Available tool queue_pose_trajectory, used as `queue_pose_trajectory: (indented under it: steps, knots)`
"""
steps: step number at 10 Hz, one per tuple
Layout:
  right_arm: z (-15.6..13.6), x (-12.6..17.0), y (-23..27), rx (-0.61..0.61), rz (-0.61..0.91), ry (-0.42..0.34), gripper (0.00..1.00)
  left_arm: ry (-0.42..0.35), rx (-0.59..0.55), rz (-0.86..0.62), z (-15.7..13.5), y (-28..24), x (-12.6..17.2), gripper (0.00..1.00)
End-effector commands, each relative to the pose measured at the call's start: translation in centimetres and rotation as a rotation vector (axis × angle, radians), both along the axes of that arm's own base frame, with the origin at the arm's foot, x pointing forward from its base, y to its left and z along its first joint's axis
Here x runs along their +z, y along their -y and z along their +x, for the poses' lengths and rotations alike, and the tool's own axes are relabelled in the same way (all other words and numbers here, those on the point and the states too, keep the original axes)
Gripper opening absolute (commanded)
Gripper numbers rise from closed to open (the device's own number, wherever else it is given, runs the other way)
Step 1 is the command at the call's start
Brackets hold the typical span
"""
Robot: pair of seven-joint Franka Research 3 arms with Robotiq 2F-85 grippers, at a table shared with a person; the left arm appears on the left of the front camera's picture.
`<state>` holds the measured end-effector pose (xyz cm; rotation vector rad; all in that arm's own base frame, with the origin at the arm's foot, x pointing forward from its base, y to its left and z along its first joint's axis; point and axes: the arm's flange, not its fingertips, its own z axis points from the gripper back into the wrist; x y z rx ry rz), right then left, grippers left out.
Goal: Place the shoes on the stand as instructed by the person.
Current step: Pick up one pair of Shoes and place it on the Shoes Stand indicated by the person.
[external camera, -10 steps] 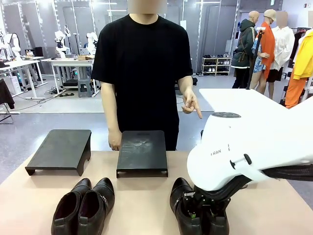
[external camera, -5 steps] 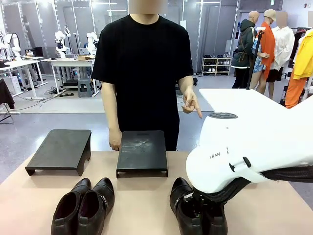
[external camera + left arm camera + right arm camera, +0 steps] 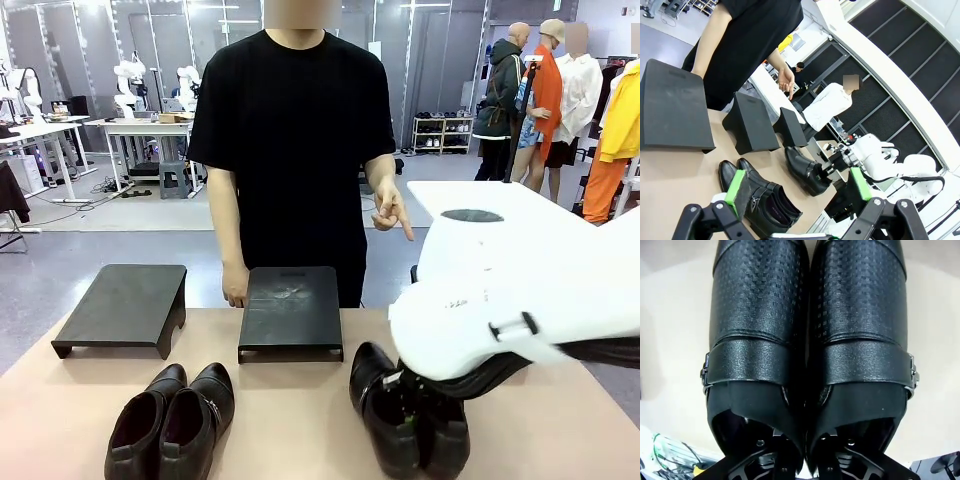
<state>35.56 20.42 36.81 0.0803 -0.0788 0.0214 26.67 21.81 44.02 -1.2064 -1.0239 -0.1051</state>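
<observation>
Your right gripper [image 3: 805, 452] pinches the right pair of shoes [image 3: 405, 425] by their touching inner walls at the table's [image 3: 300, 420] near edge; the grasp looks made; next, lift clear toward the rightmost stand [image 3: 790, 127], which the person's hand [image 3: 392, 212] seems to indicate.

Noted beyond my flat tan desk [image 3: 292, 425]: white metal-legged workbenches [image 3: 150, 127] rear left, low metal shelf rack [image 3: 443, 135] rear right.

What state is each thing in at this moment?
Right pair of black glossy leather shoes: clamped together in shut right pincer.
Left pair of black leather shoes: on table, untouched.
Left pincer: open, holding nothing.
Middle black flat-topped stand: upright, top bare.
Person's raised hand: index finger pointing down.
</observation>
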Motion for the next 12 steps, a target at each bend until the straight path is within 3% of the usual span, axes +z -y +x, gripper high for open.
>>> queue_pose_trajectory:
  steps: [1, 6, 9, 12]
  knots:
    - [-1.5, 4.5, 2.9, 0.037, 0.000, 0.093, 0.00, 0.012, -0.013, 0.002, -0.1, -0.1, 0.0, 1.00]
    - [1.3, 13.7, 12.6, 0.043, 0.030, 0.236, 0.00, 0.012, -0.013, 0.002, -0.1, -0.1, 0.0, 1.00]
    - [6.3, 15.1, 15.6, 0.067, -0.007, 0.291, 0.00, 0.012, -0.013, 0.002, -0.1, -0.1, 0.0, 1.00]
    - [10.3, 14.4, 16.5, 0.056, -0.020, 0.317, 0.00, 0.012, -0.013, 0.002, -0.1, -0.1, 0.0, 1.00]
